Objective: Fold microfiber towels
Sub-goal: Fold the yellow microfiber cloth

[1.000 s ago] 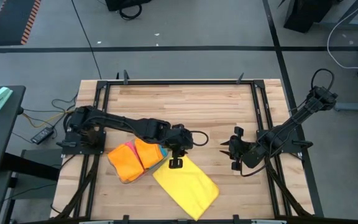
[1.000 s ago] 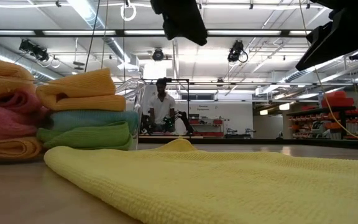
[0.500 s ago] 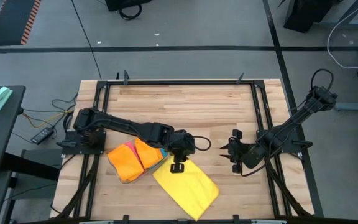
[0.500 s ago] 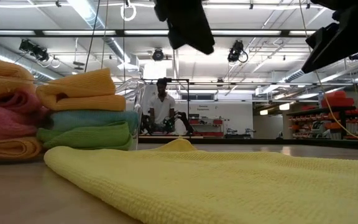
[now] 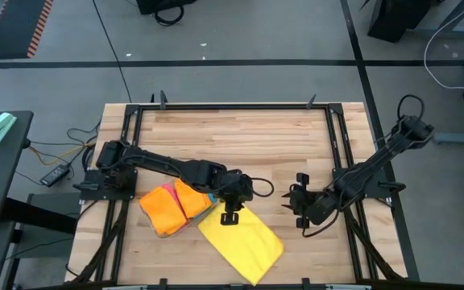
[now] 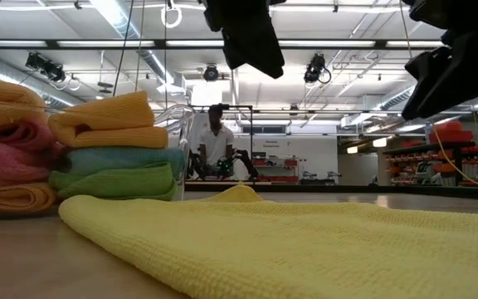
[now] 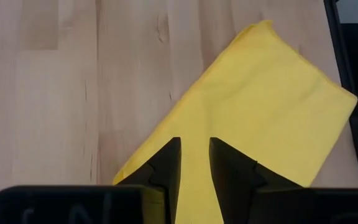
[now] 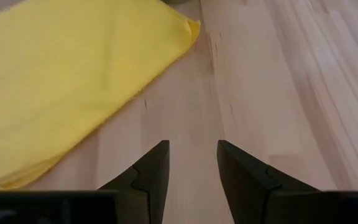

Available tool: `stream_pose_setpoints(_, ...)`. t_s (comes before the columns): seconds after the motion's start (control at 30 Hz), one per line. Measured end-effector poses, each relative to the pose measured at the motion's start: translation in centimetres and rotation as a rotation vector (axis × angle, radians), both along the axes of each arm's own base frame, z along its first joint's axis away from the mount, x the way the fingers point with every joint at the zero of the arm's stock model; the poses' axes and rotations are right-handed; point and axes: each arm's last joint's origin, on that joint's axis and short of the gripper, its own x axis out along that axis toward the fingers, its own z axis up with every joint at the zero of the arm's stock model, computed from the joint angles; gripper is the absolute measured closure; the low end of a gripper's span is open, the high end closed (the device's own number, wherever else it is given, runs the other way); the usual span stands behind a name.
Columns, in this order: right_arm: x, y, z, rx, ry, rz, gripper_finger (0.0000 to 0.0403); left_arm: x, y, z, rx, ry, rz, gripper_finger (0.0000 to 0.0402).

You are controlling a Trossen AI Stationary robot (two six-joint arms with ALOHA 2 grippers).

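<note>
A yellow microfiber towel lies flat on the wooden table near its front edge, set slantwise as a long rectangle. My left gripper hangs above the towel's far left end with its fingers a little apart and nothing between them. In the low view it is well clear of the cloth. My right gripper stands open over bare wood to the right of the towel. A stack of folded towels in orange, pink, blue and green sits to the left.
The folded stack sits in a clear plastic bin at the near left. A black metal frame runs around the table. Bare wood spreads across the far half. A person shows far off in the room.
My right gripper has sunk and come toward the table's near edge, closer to the yellow towel's right side, still open. My left gripper has dipped slightly over the towel's far left end. The towel has not moved.
</note>
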Motion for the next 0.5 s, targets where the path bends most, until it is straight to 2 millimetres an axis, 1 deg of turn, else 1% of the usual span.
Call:
stream_pose_setpoints(0.27,0.5,0.4,-0.9,-0.004,0.018,-0.011,0.026,0.2,-0.1,-0.6,0.003,0.013,-0.001,0.0307)
stream_pose_setpoints(0.5,0.8,0.5,-1.3,-0.008,0.024,-0.013,0.026,0.3,-0.1,-0.6,0.003,0.01,0.0,0.0315)
